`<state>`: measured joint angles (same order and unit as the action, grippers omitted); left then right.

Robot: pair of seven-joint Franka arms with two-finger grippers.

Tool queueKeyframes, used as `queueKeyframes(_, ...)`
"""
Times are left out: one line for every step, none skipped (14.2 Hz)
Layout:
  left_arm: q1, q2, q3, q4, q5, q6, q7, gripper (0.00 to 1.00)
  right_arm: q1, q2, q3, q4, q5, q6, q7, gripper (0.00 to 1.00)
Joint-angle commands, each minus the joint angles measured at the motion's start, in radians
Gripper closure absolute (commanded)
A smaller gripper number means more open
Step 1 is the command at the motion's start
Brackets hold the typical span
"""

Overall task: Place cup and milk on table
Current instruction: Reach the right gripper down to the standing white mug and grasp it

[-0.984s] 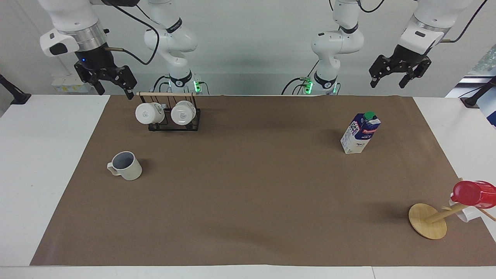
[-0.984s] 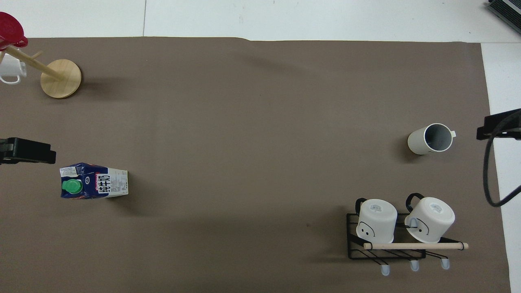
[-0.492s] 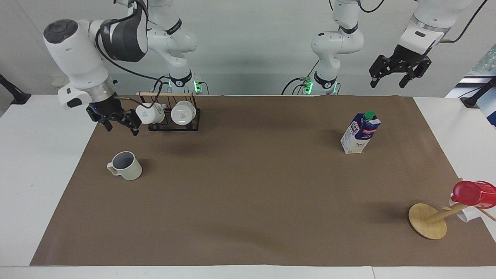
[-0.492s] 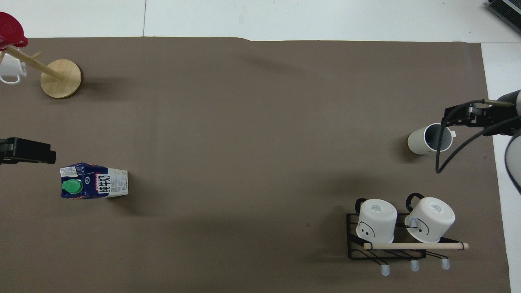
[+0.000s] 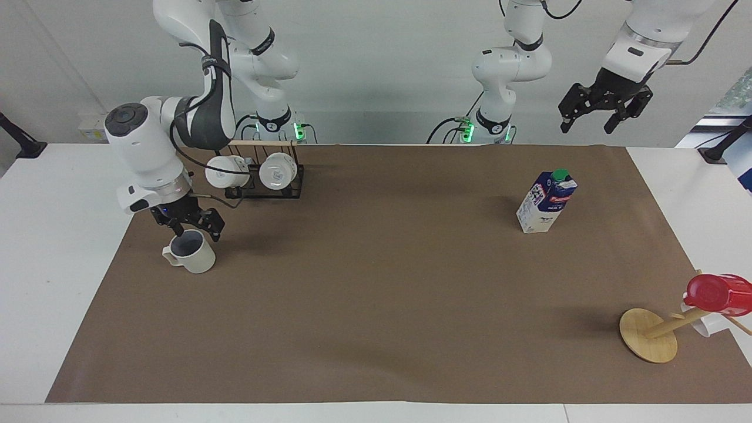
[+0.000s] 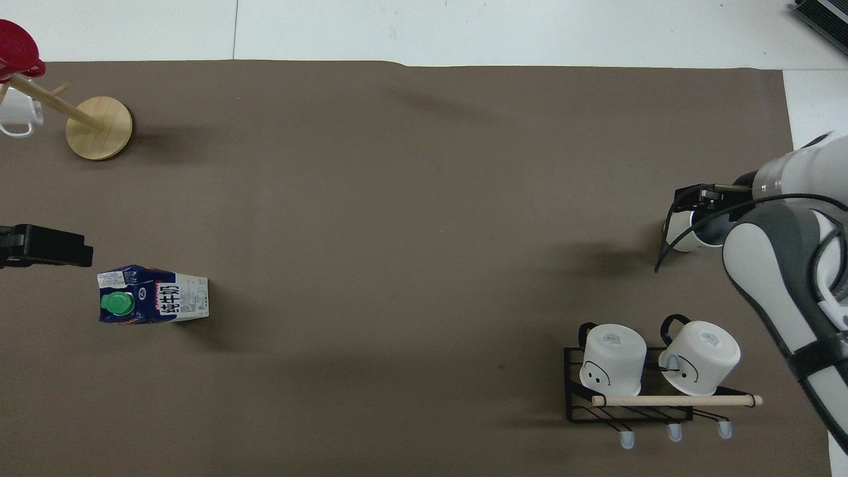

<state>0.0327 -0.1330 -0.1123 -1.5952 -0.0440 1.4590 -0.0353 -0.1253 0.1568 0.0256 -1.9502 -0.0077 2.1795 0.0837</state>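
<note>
The off-white cup stands upright on the brown sheet of the table, toward the right arm's end. My right gripper is low over the cup's rim with its fingers apart; whether they touch it I cannot tell. In the overhead view the right gripper covers part of the cup. The milk stands upright on the sheet toward the left arm's end, and also shows in the overhead view. My left gripper waits open, high in the air and well apart from the milk.
A black wire rack with two white mugs lies beside the right arm's base. A wooden mug tree with a red cup stands at the left arm's end, farther from the robots than the milk.
My right arm has swung down from high up to just over the cup. The left arm, the cup and the milk have not moved.
</note>
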Motion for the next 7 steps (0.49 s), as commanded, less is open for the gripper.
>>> queueKeyframes(0.010, -0.008, -0.004, 0.004, -0.010, -0.011, -0.008, 0.00, -0.010, 0.004, 0.004, -0.042, -0.002, 0.034, -0.041, 0.00)
queueKeyframes(0.012, -0.008, -0.004, 0.001, -0.010, -0.012, 0.000, 0.00, -0.016, 0.004, 0.004, -0.061, -0.002, 0.061, -0.057, 0.00)
queueKeyframes(0.013, -0.010, -0.004, -0.002, -0.010, -0.012, 0.005, 0.00, -0.023, 0.007, 0.004, -0.078, -0.002, 0.087, -0.073, 0.00)
queueKeyframes(0.015, -0.010, -0.004, -0.002, -0.008, -0.012, 0.003, 0.00, -0.023, 0.018, 0.004, -0.087, -0.002, 0.109, -0.078, 0.00)
queueKeyframes(0.015, -0.010, -0.004, -0.003, -0.005, -0.011, -0.002, 0.00, -0.025, 0.029, 0.004, -0.088, -0.005, 0.115, -0.081, 0.00)
queueKeyframes(0.015, -0.010, -0.004, -0.005, -0.004, -0.008, -0.003, 0.00, -0.025, 0.041, 0.004, -0.088, -0.015, 0.121, -0.091, 0.00)
queueKeyframes(0.015, -0.011, -0.004, -0.006, -0.002, -0.003, -0.005, 0.00, -0.025, 0.049, 0.004, -0.087, -0.023, 0.134, -0.116, 0.29)
